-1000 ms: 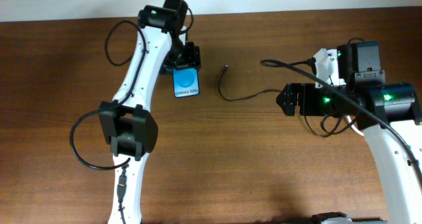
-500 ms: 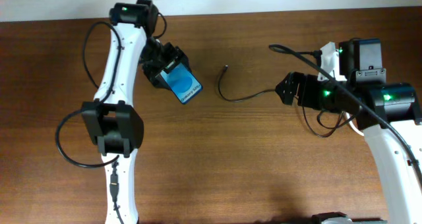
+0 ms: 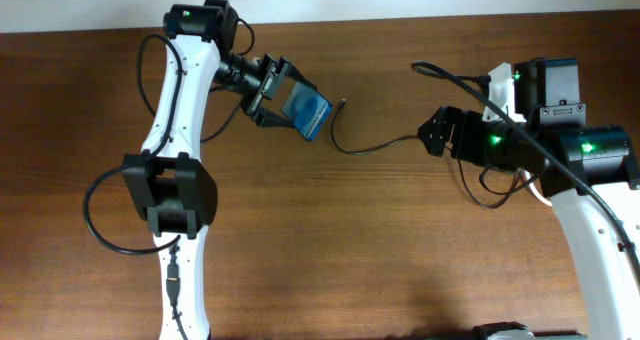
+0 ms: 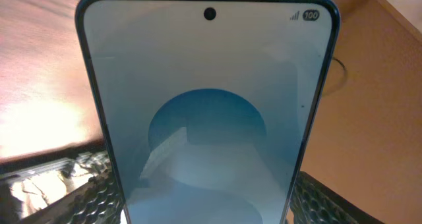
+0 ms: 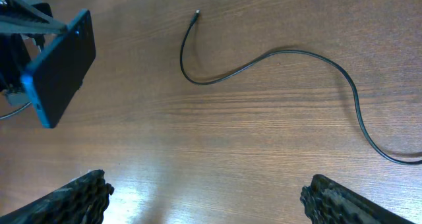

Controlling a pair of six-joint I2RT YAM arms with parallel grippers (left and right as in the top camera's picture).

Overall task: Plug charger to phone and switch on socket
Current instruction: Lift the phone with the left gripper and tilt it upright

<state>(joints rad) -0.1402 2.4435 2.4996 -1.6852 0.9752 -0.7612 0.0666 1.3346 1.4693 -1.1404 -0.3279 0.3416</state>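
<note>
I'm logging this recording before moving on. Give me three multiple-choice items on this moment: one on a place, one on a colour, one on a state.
1. Where does the plug tip of the charger lie?
A. on the table, apart from the phone
B. in the phone's port
C. in the right hand

2. What colour is the screen of the phone?
A. red
B. blue
C. green

3. What state is the right hand in?
A. shut on the charger
B. shut on the phone
C. open and empty

Answers:
1 A: the tip rests on the bare table, short of the phone.
2 B: the left wrist view shows a blue screen.
3 C: the right wrist view shows its fingers wide apart with nothing between them.
</note>
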